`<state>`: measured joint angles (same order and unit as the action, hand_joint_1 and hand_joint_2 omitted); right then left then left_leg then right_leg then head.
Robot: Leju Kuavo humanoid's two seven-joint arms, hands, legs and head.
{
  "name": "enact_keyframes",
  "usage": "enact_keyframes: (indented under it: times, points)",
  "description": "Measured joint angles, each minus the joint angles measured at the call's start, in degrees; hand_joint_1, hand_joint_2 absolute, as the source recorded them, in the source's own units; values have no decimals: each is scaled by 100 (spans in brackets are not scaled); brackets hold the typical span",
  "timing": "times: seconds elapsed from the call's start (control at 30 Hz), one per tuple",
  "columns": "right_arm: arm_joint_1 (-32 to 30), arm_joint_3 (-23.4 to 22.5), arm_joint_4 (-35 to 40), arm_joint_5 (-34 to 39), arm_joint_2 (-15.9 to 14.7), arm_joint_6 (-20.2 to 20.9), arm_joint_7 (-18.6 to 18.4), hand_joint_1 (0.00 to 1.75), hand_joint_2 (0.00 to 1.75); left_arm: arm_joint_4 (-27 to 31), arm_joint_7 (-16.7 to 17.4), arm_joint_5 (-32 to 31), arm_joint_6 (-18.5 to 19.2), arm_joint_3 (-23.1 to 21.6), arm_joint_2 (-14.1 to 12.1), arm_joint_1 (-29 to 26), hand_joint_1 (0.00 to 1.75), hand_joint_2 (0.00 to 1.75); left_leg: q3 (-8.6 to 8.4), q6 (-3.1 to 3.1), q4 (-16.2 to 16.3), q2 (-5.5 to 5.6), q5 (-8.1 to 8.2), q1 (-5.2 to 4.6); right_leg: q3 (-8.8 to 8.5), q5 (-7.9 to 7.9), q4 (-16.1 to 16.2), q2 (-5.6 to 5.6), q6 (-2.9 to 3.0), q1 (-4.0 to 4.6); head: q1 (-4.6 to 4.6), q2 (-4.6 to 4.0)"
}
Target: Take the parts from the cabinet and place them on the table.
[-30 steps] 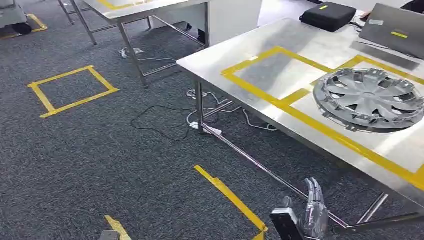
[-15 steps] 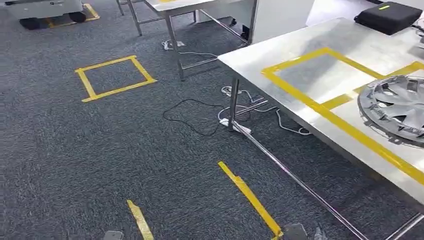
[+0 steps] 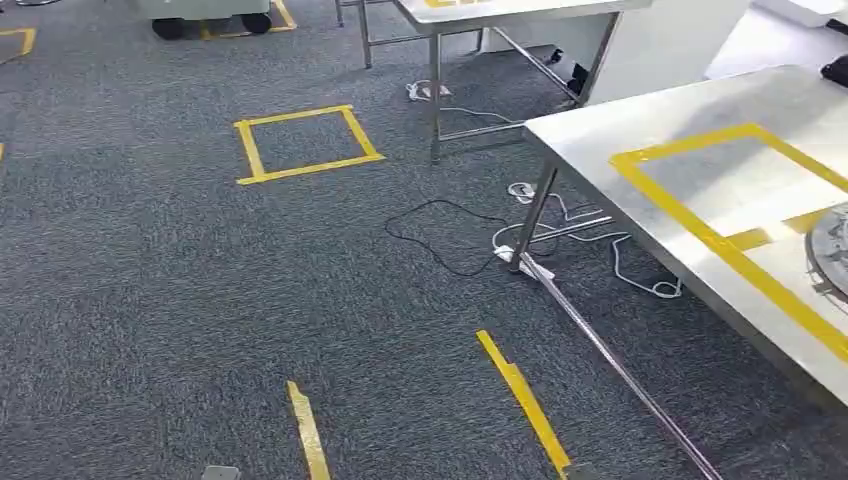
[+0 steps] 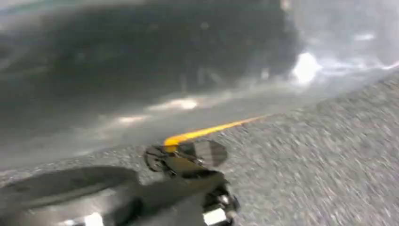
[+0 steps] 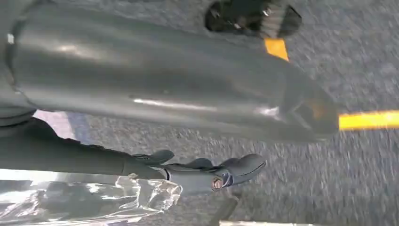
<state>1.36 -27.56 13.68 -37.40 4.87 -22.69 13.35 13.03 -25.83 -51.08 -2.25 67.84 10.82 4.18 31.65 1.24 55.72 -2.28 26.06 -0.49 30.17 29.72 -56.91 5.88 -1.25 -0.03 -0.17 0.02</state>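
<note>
A grey wheel cover [image 3: 834, 250] lies on the steel table [image 3: 640, 160], cut off by the right edge of the head view, beside a yellow tape rectangle [image 3: 700, 225]. In the right wrist view my right hand [image 5: 207, 172] hangs over the carpet with its fingers stretched out and nothing in them; clear plastic wraps the wrist. The left wrist view is motion-blurred. A dark grey shape low in it [image 4: 141, 197] may be my left hand, and its fingers cannot be made out.
Cables and a power strip [image 3: 520, 255] lie under the table's corner leg [image 3: 532, 215]. A second steel table [image 3: 480, 12] and a white panel [image 3: 670, 40] stand behind. Yellow tape marks the carpet: a square [image 3: 305, 145] and two strips [image 3: 520, 395] [image 3: 308, 435]. A wheeled base [image 3: 205, 15] stands far back.
The camera has swung left, so the table and wheel cover slid to the right edge. My right hand has dropped out of the bottom of the head view.
</note>
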Motion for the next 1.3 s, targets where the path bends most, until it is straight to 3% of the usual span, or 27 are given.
enact_keyframes:
  times: [0.03, 0.07, 0.13, 0.17, 0.2, 0.27, 0.3, 0.33, 0.47, 0.5, 0.53, 0.57, 0.63, 0.67, 0.7, 0.77, 0.8, 0.83, 0.87, 0.97, 1.0, 1.03, 1.07, 1.13, 1.17, 1.23, 1.3]
  points:
    - [5, 0, -28, -37, 17, 25, -94, 0, 0, 0, 32, 0, -30, 2, 0, 5, 0, 0, 8, 38, 1, 55, -17, 10, 104, 207, -261, -303, -8, -18, 41, 0]
    - [-2, 0, -57, -54, 44, 61, -161, 0, 0, 0, 41, -2, -46, 4, 9, 18, 0, 0, 24, 60, 1, 133, -28, 9, 303, 456, -725, -471, -14, -23, 48, 0]
    - [-7, 2, -94, -81, 74, 120, -247, 0, 0, 0, 98, -15, -94, 4, 13, 25, 0, 0, 44, 76, 3, 299, -39, -7, 721, 816, -1623, -573, -17, -20, 53, 0]
    - [-23, 2, -111, -90, 87, 144, -275, 0, 0, 0, 120, -15, -107, 4, 13, 13, 0, 0, 43, 79, 4, 386, -42, -13, 802, 814, -1771, -580, -12, -20, 44, 0]
    - [-31, 2, -125, -96, 107, 157, -290, 0, 0, 0, 129, -15, -122, 7, 15, -1, 0, 0, 43, 76, 9, 472, -44, -15, 761, 686, -1659, -581, 0, -20, 48, 0]
    - [-19, 2, -131, -111, 140, 186, -305, 0, 0, 0, 140, -15, -138, 24, 26, -12, 0, 0, 33, 58, 17, 647, -56, -15, 379, 202, -860, -633, 26, -25, 46, 0]
    - [-7, 4, -131, -116, 142, 192, -306, 0, 0, 0, 140, -15, -142, 31, 37, -11, 0, 0, 27, 49, 21, 725, -59, -14, 125, -49, -337, -805, 43, -39, 50, 0]
    - [3, 4, -135, -127, 151, 208, -308, 0, 0, 0, 140, -15, -146, 31, 42, -8, 0, 0, 42, 25, 36, 782, -60, -34, -1, -53, -60, -1123, 58, -61, 46, 0]
    - [13, 7, -149, -155, 170, 279, -373, 0, 0, 0, 140, -63, -178, 33, 74, -30, 0, 0, 166, -117, 58, 1038, -135, 15, -66, -52, 31, -943, 109, -38, 42, 0]
    - [9, 7, -151, -159, 190, 306, -380, 0, 0, 0, 151, -90, -199, 33, 74, -34, 0, 0, 185, -133, 93, 981, -86, 12, -96, -86, 92, -845, 158, -78, 42, 0]
    - [10, 7, -151, -164, 190, 317, -378, 0, 0, 0, 159, -118, -208, 33, 109, -47, 0, 0, 244, -170, 254, 659, 54, -17, -110, -92, 103, -778, 169, -69, 18, 0]
    - [7, 7, -153, -170, 210, 347, -371, 0, 0, 0, 173, -120, -234, 33, 118, -39, 0, 0, 420, -207, 628, 453, 284, -8, -116, -83, 104, -690, 195, -60, -28, 0]
    - [-20, 7, -155, -181, 208, 365, -354, 0, 0, 0, 175, -122, -249, 33, 160, -14, 0, 0, 880, -258, 1599, 303, 710, 21, -117, -64, 98, -475, 223, -40, -20, 0]
    - [-25, 7, -153, -183, 205, 369, -343, 0, 0, 0, 175, -125, -256, 33, 175, -14, 0, 0, 1015, -274, 1875, 279, 768, 42, -117, -57, 96, -382, 226, -33, -15, 0]
    - [-23, 7, -153, -183, 203, 376, -330, 0, 0, 0, 175, -125, -258, 33, 184, -25, 0, 0, 1000, -283, 1867, 268, 694, 61, -121, -50, 96, -304, 229, -29, -18, 0]
    - [-8, 7, -153, -190, 208, 387, -314, 0, 0, 0, 175, -127, -258, 33, 190, -34, 0, 0, 631, -275, 1188, 223, 257, 73, -146, -23, 93, -167, 216, -27, -20, 0]
    - [0, 7, -153, -194, 208, 387, -312, 0, 0, 0, 173, -127, -258, 33, 194, -30, 0, 0, 334, -250, 666, 95, 24, 64, -177, -7, 93, -105, 201, -27, -22, 0]
    - [3, 7, -153, -197, 210, 387, -310, 0, 0, 0, 173, -127, -260, 33, 195, -23, 0, 0, 104, -215, 269, -186, -62, 42, -205, 12, 94, -52, 172, -18, -20, 0]
    - [-1, 7, -153, -197, 210, 387, -308, 0, 0, 0, 173, -127, -260, 33, 201, 5, 0, 0, 27, -178, 96, -302, 22, -31, -197, 56, 58, 1, 124, 34, -33, 0]
    - [24, 7, -153, -218, 210, 391, -290, 0, 0, 0, 173, -116, -260, 33, 208, -4, 0, 0, 85, -95, 124, -115, 34, -32, -250, 79, 93, 209, 74, 41, -9, 0]
    - [34, 7, -151, -249, 212, 393, -258, 0, 0, 0, 173, -109, -258, 33, 208, -11, 0, 0, 55, -40, 66, -31, -1, 3, -250, 132, 75, 197, 23, 26, -20, 0]
    - [42, 7, -153, -273, 212, 396, -212, 0, 0, 0, 173, -98, -254, 35, 206, -17, 0, 0, 59, -6, 61, 25, -12, 21, -163, 270, -93, -155, -5, 3, 22, 0]
    - [39, 9, -153, -280, 212, 395, -194, 0, 0, 0, 170, -92, -249, 37, 210, -1, 0, 0, 68, 35, 62, 88, -18, 19, 0, 500, -478, -393, -10, -12, 31, 0]
    - [24, 7, -153, -282, 212, 395, -168, 0, 0, 0, 164, -90, -238, 37, 212, 31, 0, 0, 75, 53, 63, 254, -22, 9, 483, 938, -1495, -563, -15, -16, 35, 0]
    - [10, 7, -153, -282, 212, 396, -159, 0, 0, 0, 162, -83, -238, 37, 212, 31, 0, 0, 73, 54, 66, 341, -23, 4, 668, 1008, -1825, -579, -16, -16, 46, 0]
    - [-2, 7, -153, -280, 210, 393, -131, 0, 0, 0, 155, -74, -238, 39, 212, 15, 0, 0, 56, 53, 73, 516, -23, 2, 677, 715, -1662, -587, -4, -17, 44, 0]
    - [5, 7, -153, -277, 210, 393, -102, 0, 0, 0, 135, -74, -234, 39, 216, 22, 0, 0, 26, 43, 79, 691, -18, 10, 259, 97, -661, -709, 14, -36, 46, 0]
